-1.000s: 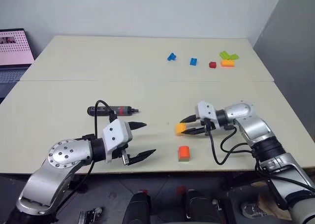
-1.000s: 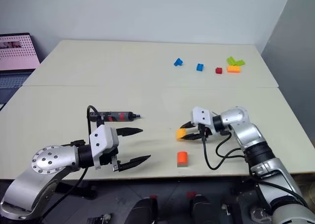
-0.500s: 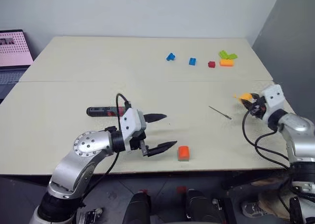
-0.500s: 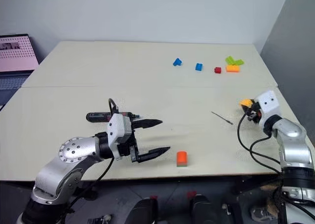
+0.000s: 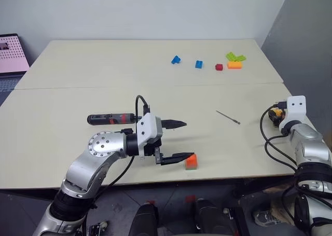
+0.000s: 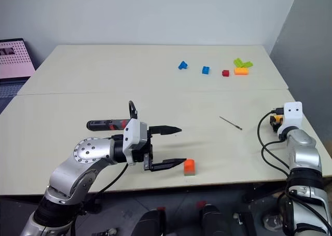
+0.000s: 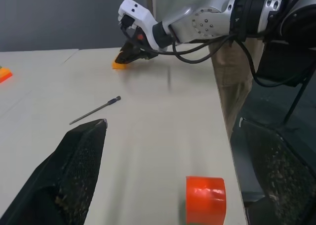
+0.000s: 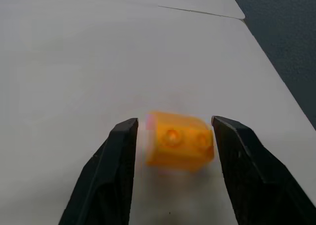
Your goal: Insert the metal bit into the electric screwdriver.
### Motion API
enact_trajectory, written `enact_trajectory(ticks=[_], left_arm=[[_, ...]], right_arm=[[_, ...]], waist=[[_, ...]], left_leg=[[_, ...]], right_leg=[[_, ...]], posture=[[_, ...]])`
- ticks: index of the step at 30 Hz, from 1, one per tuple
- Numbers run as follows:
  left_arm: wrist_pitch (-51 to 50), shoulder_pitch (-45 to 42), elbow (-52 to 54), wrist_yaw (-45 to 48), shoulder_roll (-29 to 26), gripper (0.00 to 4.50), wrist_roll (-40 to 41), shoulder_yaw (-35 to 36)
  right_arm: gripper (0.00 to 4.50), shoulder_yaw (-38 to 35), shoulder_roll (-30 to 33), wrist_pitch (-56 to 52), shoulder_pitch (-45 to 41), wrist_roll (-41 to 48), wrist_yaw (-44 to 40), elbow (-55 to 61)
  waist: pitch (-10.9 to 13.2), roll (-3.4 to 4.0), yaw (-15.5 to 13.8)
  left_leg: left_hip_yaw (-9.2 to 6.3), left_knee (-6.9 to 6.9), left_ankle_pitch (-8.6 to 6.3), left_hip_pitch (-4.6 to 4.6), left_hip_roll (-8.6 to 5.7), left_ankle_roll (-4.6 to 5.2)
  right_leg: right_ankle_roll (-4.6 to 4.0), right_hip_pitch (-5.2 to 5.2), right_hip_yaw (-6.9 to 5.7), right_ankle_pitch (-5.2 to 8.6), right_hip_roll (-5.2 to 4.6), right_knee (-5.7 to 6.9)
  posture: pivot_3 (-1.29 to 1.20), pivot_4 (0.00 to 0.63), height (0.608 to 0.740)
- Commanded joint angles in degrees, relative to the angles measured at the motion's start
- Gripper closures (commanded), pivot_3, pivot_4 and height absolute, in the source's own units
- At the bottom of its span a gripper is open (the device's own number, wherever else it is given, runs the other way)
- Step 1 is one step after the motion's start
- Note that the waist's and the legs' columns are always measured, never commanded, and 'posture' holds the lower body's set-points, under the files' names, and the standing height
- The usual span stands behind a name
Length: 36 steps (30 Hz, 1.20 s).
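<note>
The electric screwdriver [image 5: 109,118] lies on the table [image 5: 104,70], well left of the metal bit [image 5: 228,117].

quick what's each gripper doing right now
Left gripper: open, holding nothing.
Right gripper: open around the yellow block, gaps on both sides.

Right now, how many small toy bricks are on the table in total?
7. Five at the far right: two blue, one red, one green, one orange. One orange-red near the left gripper. One yellow-orange between the right gripper's fingers.
</note>
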State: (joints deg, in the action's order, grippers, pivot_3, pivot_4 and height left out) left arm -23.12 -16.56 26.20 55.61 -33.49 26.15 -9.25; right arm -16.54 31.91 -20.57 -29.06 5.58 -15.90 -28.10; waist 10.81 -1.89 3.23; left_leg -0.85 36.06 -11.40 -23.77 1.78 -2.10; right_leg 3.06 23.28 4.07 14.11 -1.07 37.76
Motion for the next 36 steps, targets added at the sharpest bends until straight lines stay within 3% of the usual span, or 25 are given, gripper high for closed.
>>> enact_trajectory(ticks=[1, 5, 10, 15, 19, 22, 30, 36], left_arm=[[1.4, 0.3, 0.9, -0.6, -0.2, 0.0, -0.7, 0.6], [1.6, 2.2, 0.9, -0.3, -3.0, 0.0, -1.6, 3.0], [4.4, 4.6, -0.1, 3.3, -9.9, 0.0, -3.5, 6.3], [6.3, 8.8, -0.3, 10.4, -18.3, 0.0, -4.2, 7.0], [5.9, 11.5, 1.8, 12.2, -20.3, 0.0, -2.9, 6.7], [4.1, 12.6, 4.9, 9.8, -18.6, 0.0, -2.0, 6.1], [3.2, 13.8, 7.8, 8.5, -18.2, 0.0, -2.5, 6.0], [3.7, 14.6, 8.0, 7.8, -17.9, 0.0, -2.5, 6.1]], right_arm=[[1.04, -1.7, 0.8, 1.1, 0.1, 1.8, -0.4, 4.1], [0.08, 0.4, 3.8, 3.8, 3.8, 3.7, -9.6, 12.6], [0.02, 6.8, 10.0, 4.3, 9.0, 9.2, -29.3, 26.7], [0.02, 15.5, 16.9, -1.9, 11.3, 16.2, -46.6, 40.5], [0.02, 20.4, 18.5, -4.5, 11.1, 17.9, -51.6, 45.5], [0.02, 28.9, 15.1, -4.5, 9.3, 16.1, -54.3, 47.1], [0.02, 36.7, 9.4, -1.5, 7.6, 11.1, -54.3, 43.0], [1.3, 37.1, 6.0, -0.1, 6.2, 9.5, -53.4, 39.7]], waist=[[0.0, 0.0, 0.0], [0.0, 0.03, 0.0], [0.0, 0.08, 0.1], [0.1, 0.11, 0.0], [0.1, 0.09, -0.2], [0.1, 0.07, -0.3], [0.1, 0.07, -0.6], [0.1, 0.08, -0.7]], left_leg=[[0.0, 0.0, 0.0, 0.0, 0.0, 0.0], [-0.01, 0.0, 0.0, 0.01, 0.0, 0.0], [-0.01, -0.01, 0.0, 0.01, 0.02, 0.0], [-0.03, -0.03, 0.0, 0.05, 0.05, 0.0], [-0.02, -0.04, -0.01, -0.02, 0.08, -0.01], [-0.02, -0.05, -0.01, -0.06, 0.09, -0.01], [-0.02, -0.06, -0.01, -0.09, 0.08, -0.01], [-0.01, -0.06, -0.01, -0.1, 0.09, -0.02]], right_leg=[[0.0, 0.0, 0.0, 0.0, 0.0, 0.0], [-0.02, 0.0, 0.0, 0.02, 0.0, 0.0], [-0.04, 0.02, 0.0, 0.05, 0.0, -0.01], [-0.07, 0.03, -0.02, 0.07, -0.01, -0.02], [-0.1, 0.05, -0.06, 0.09, -0.07, -0.14], [-0.1, 0.08, -0.08, 0.09, -0.12, -0.2], [-0.09, 0.15, -0.12, 0.08, -0.1, -0.19], [-0.1, 0.18, -0.11, 0.09, -0.08, -0.16]], posture=[[0.0, 0.15, 0.74], [0.0, 0.15, 0.74], [0.0, 0.15, 0.74], [0.0, 0.15, 0.74], [0.0, 0.15, 0.74], [0.0, 0.15, 0.74], [0.0, 0.15, 0.74], [0.0, 0.15, 0.74]])
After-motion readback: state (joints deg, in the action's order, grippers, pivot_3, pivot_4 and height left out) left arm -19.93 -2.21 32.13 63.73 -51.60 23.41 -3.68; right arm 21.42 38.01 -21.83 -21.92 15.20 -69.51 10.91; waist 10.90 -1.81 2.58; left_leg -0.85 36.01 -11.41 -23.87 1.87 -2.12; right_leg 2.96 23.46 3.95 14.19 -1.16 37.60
